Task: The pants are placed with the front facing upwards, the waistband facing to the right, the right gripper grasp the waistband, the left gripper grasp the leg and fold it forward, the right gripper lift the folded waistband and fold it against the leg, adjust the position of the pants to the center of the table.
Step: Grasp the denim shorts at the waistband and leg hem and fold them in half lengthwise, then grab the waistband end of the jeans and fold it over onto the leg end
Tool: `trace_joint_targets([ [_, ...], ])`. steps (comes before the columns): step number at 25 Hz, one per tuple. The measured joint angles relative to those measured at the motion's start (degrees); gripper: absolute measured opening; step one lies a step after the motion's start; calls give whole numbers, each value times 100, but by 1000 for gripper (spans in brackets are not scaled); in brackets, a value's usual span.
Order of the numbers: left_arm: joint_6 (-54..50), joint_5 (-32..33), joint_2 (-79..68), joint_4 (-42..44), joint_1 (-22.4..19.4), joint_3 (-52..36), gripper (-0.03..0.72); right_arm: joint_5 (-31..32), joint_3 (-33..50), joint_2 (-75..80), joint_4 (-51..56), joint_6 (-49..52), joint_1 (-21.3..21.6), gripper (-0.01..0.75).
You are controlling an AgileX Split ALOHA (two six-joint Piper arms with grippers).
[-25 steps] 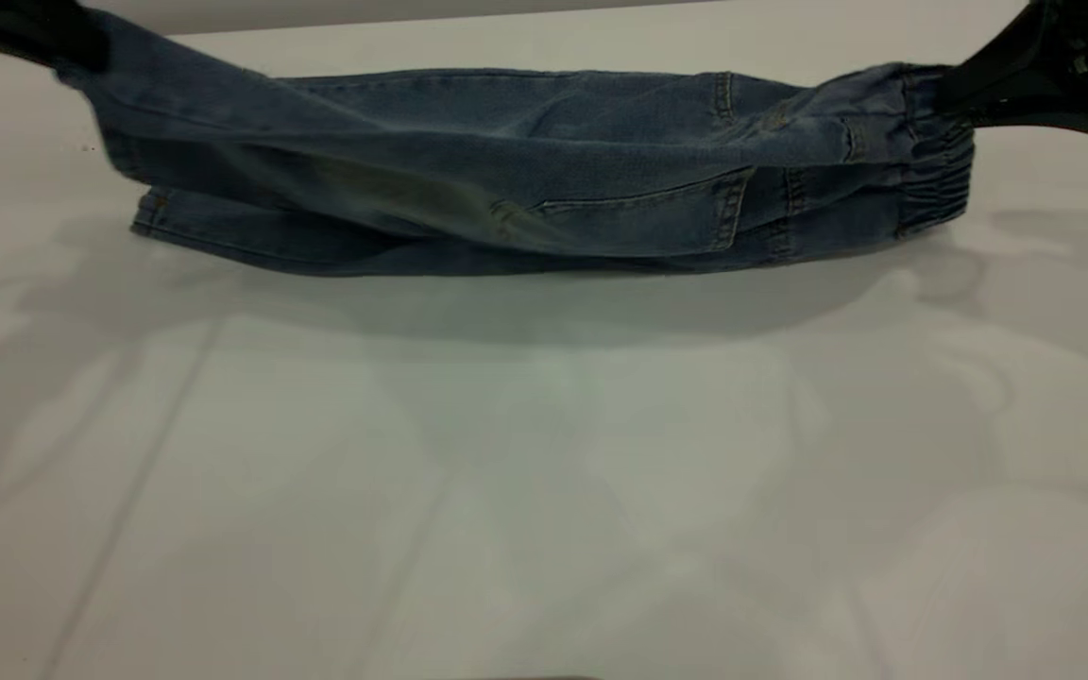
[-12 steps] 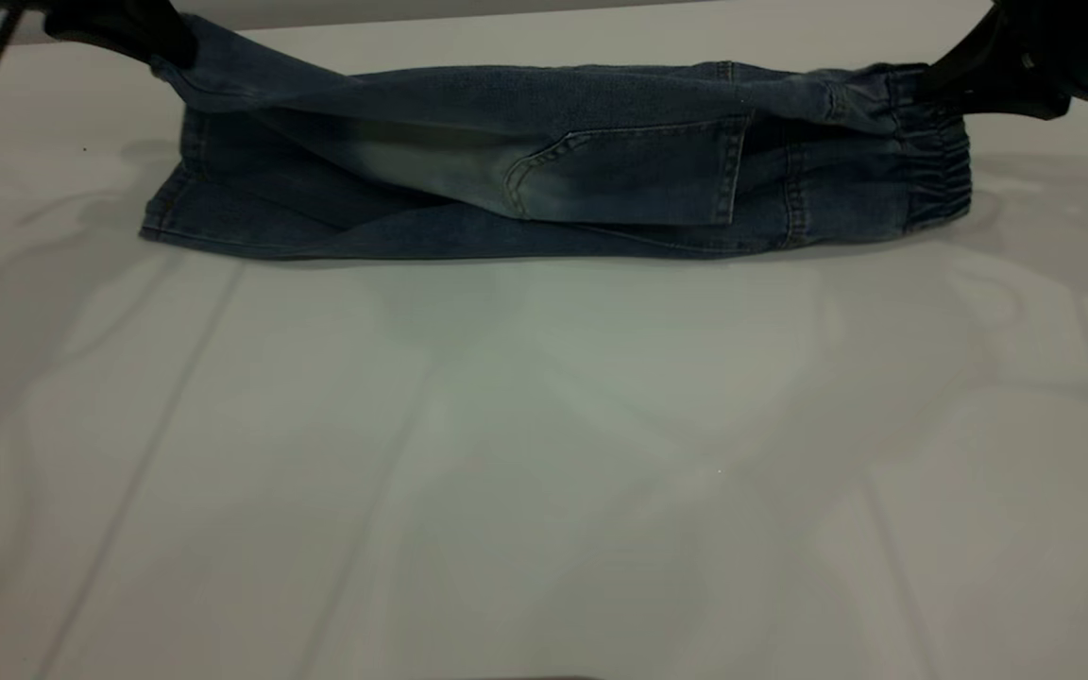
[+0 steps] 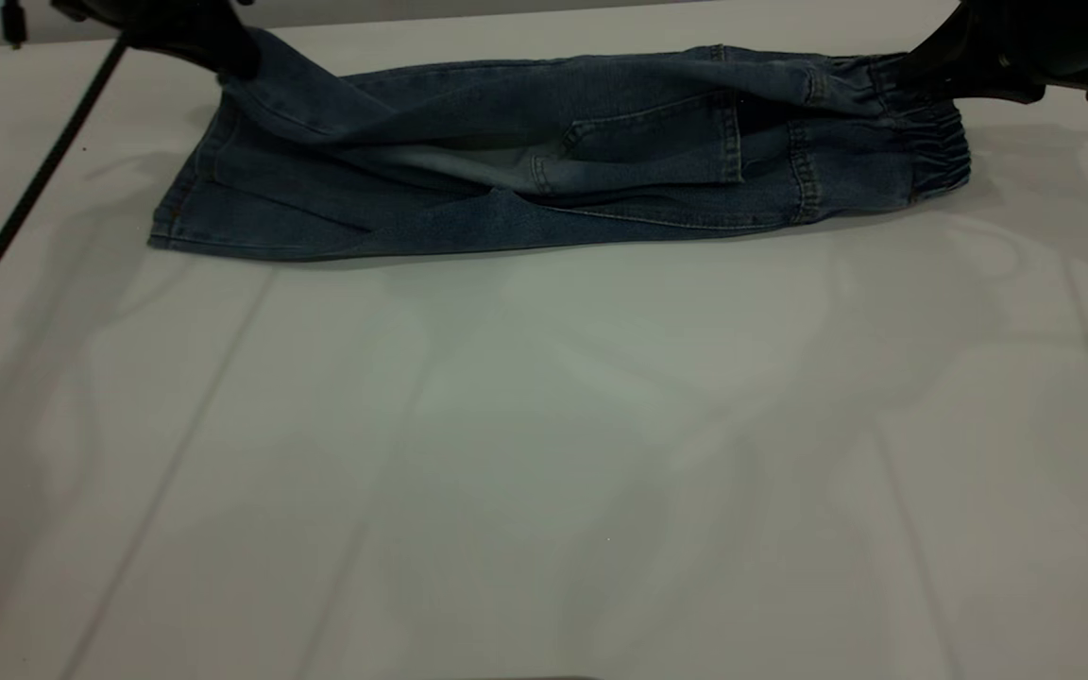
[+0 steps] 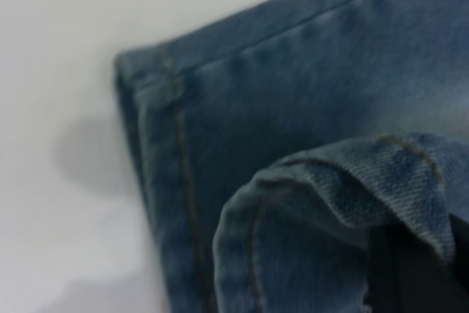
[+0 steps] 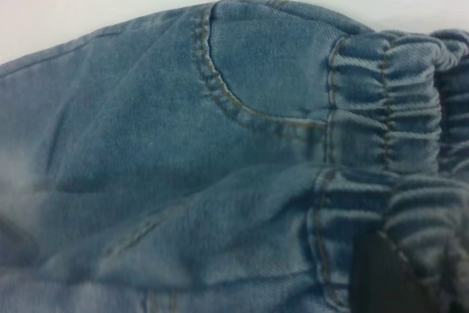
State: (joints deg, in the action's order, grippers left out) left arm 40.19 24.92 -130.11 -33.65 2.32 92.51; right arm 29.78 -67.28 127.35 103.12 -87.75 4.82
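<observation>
Pants: the pants (image 3: 544,179) lie along the far edge of the table (image 3: 544,453), folded lengthwise, with the upper layer held up at both ends.
Waistband: the waistband (image 3: 931,142) sits toward the far right corner, with its gathers bunched under the right arm's grip.
Right gripper: your right gripper (image 3: 912,71) is clamped on the top layer of the waistband; the wrist view shows a dark finger (image 5: 385,276) pressing into the elastic.
Left gripper: your left gripper (image 3: 228,57) is pinching the upper leg hem near the far left corner; the folded hem wraps over its dark finger (image 4: 418,269).
Step in hand: you are finishing the lengthwise fold, I judge.
How to do it well: lower both ends together, keep the cloth taut between them, and line up the top hem with the hem below before you let go.
Watch out: the middle sags and creases near the pocket (image 3: 643,151), so slack there could leave a lump.
Change since 1 s ago: both grippers have travelled toward the far edge and the left one inward, and the lifted layer has dropped lower and flatter onto the bottom leg.
</observation>
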Motion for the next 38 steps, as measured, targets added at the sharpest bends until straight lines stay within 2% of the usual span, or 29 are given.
trace_joint_targets([
  [3, 205, -153, -8, 0, 68, 0, 115, 12, -6, 0, 11, 5, 0, 255],
  [8, 528, -369, -8, 0, 75, 0, 328, 37, -6, 0, -19, 146, 37, 596],
  [9, 565, -427, -8, 0, 75, 0, 375, 37, -6, 0, -71, 275, 71, 639],
  [11, 591, -481, -8, 0, 75, 44, 452, 108, -6, 0, -271, 586, 153, 674],
  [13, 606, -410, 5, 12, 75, 185, 520, 214, -6, -42, -594, 968, 279, 676],
  [16, 588, 131, 107, 38, 75, 478, 572, 641, -6, -212, -1155, 1582, 530, 676],
  [21, 458, 1575, 277, 38, 80, 702, 585, 1925, -6, -380, -2130, 2808, 809, 644],
  [24, 433, 2060, 277, 78, 98, 702, 586, 2128, -6, -206, -2479, 3230, 750, 614],
  [28, 427, 2128, 277, 78, 115, 702, 586, 2097, -11, 253, -2181, 3183, 707, 603],
  [38, 308, 2256, 277, 78, 115, 702, 586, 2034, -74, 1001, -424, 1937, 707, 598],
])
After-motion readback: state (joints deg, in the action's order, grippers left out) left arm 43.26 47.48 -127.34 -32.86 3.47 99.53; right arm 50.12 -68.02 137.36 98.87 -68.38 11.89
